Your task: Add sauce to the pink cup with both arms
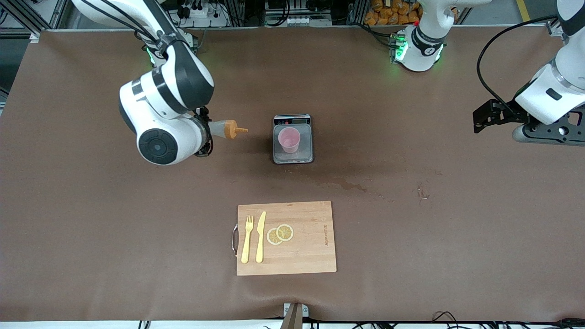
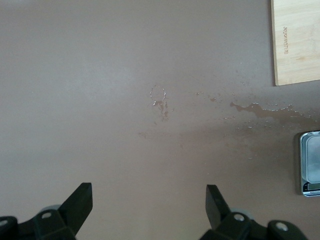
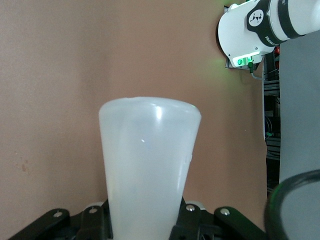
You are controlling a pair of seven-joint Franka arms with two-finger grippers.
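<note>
Your right claw is pinching the squeeze bottle around its body and holding it on its side in the air, over bare table toward the right arm's end, with the orange nozzle aiming at the pink cup. The cup is standing upright on a small grey scale near the middle of the table, well apart from the nozzle. Your left claw is waiting with its fingers spread wide and empty, over the table at the left arm's end.

To do this step well, I judge you are needing to bring the nozzle over the cup's round rim before tipping it down, and to squeeze gently so nothing is landing on the scale. Steadying the cup with the left claw would probably help.

The bottle is translucent and whitish, tapering toward its cap; in the right wrist view it is taking up only the lower middle of the frame.
</note>
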